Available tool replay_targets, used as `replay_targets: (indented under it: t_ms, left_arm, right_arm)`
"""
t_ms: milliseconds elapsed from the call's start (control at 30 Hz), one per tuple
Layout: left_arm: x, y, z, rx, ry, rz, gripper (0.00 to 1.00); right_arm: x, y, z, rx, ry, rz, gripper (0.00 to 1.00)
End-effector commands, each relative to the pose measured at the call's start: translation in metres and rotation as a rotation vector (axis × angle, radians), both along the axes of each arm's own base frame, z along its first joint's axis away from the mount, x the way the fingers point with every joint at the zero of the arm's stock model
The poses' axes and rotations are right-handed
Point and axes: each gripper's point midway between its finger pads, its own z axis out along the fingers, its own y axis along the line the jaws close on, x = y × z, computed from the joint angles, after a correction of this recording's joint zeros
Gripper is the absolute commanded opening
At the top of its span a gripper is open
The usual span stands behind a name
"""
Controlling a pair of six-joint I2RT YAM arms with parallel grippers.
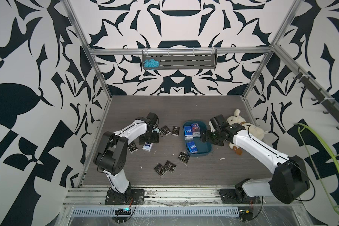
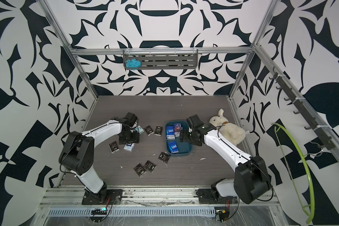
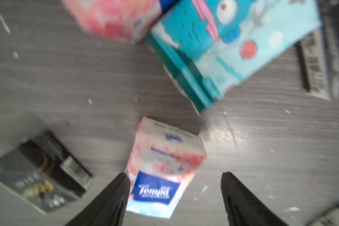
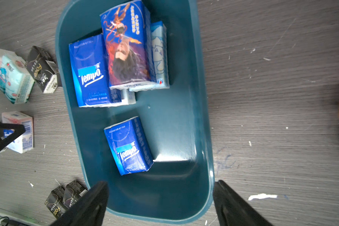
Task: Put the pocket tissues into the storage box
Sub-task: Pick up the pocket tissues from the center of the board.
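Your left fingers stand apart astride a pink-white packet, one at its edge, the other clear of it. Near it lie a black packet, a teal packet and a pink packet. In both top views more black packets lie loose: two between the left arm and the box, one just beside the box's near corner, and a pair nearer you. A plush rabbit lies right of the box, partly under your right arm.

Your right fingers stand apart above one end of the box, holding nothing. Inside the box lie at least four blue packets: three bunched at one end, one alone mid-box.

The surface is grey wood-grain, flecked with white scraps. A shelf on the rear rail holds a blue tangle. The walls are patterned black and white.
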Motion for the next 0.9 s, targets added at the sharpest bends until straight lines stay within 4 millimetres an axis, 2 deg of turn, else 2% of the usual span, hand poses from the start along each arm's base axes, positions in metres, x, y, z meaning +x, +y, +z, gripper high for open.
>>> replay_targets:
  t_ms: [0, 133, 167, 333, 567, 700, 800, 867]
  left_arm:
    - [-0.015, -0.002, 0.017, -0.022, 0.002, 0.088, 0.83]
    - [-0.012, 0.014, 0.025, 0.070, -0.026, 0.088, 0.84]
    - [-0.011, 0.018, 0.024, 0.098, -0.021, 0.083, 0.88]
    - [-0.012, 0.032, 0.006, 0.203, 0.025, 0.054, 0.90]
    - [-0.002, 0.024, -0.016, 0.196, 0.029, 0.002, 0.89]
    - [0.002, 0.017, -0.026, 0.173, 0.044, -0.016, 0.86]
    - [0.008, 0.011, -0.031, 0.153, 0.036, -0.019, 0.77]
    - [0.009, 0.009, -0.033, 0.142, 0.036, -0.020, 0.68]
  right_arm:
    - [-0.001, -0.003, 0.004, -0.012, -0.019, 0.011, 0.89]
    - [-0.002, -0.001, 0.002, -0.007, -0.012, 0.023, 0.89]
    - [-0.003, -0.001, 0.002, -0.007, -0.011, 0.025, 0.89]
    - [-0.004, -0.002, 0.002, -0.008, -0.012, 0.031, 0.89]
    - [-0.011, -0.005, -0.002, -0.022, 0.006, 0.040, 0.89]
    - [-0.014, -0.009, -0.002, -0.039, 0.011, 0.041, 0.89]
    - [-0.016, -0.012, 0.001, -0.055, 0.011, 0.045, 0.89]
    - [-0.016, -0.014, 0.003, -0.068, 0.010, 0.047, 0.89]
